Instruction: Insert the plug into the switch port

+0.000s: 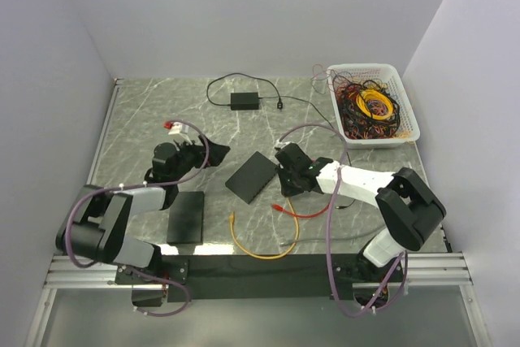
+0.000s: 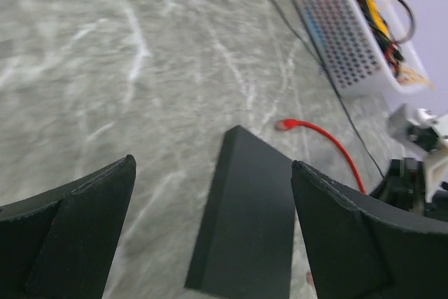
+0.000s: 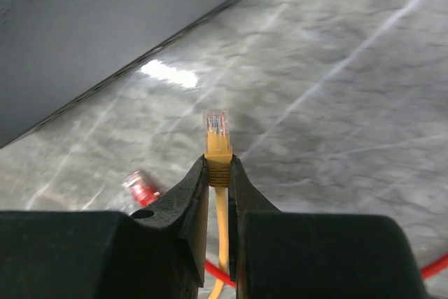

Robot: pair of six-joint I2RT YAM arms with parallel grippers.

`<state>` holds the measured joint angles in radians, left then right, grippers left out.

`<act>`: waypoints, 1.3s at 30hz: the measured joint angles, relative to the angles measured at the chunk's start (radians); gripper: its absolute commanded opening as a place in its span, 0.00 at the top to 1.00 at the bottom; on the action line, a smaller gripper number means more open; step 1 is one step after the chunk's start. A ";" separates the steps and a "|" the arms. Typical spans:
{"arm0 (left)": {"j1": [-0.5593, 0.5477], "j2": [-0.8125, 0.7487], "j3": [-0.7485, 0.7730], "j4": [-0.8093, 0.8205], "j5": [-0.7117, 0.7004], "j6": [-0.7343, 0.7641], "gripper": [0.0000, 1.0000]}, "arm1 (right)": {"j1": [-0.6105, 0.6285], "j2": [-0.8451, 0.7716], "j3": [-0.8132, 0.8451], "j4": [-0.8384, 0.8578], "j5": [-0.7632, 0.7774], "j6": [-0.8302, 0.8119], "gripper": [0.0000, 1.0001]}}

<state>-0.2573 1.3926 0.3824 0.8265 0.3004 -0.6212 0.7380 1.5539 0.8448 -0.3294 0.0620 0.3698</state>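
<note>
Black-and-white arms (image 1: 357,180), purple cables (image 1: 329,237)

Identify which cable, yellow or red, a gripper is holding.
The yellow cable: the right gripper pinches it just behind its plug, while the red cable lies loose on the table.

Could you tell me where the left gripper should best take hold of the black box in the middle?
Probably across its two long side faces, coming down from above: the black box lies flat and low, and the open left gripper faces it end-on, fingers framing its narrow width.
</note>
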 measured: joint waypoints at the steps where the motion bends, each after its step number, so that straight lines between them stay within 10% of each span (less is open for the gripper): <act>1: -0.006 0.015 0.005 0.015 0.017 0.001 0.01 | 0.008 0.002 0.000 0.001 -0.005 0.000 1.00; 16: -0.085 0.223 0.139 0.100 0.094 0.034 0.01 | 0.035 0.130 0.104 -0.027 -0.013 -0.029 1.00; 28: -0.186 0.316 0.270 -0.015 -0.014 0.099 0.29 | 0.035 0.179 0.168 -0.066 0.026 -0.056 1.00; 39: -0.268 0.358 0.352 -0.197 -0.188 0.157 0.34 | 0.035 0.204 0.204 -0.095 0.032 -0.075 1.00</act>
<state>-0.5251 1.7504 0.7345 0.6296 0.1123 -0.4644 0.7731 1.7584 1.0492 -0.4240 0.0937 0.2951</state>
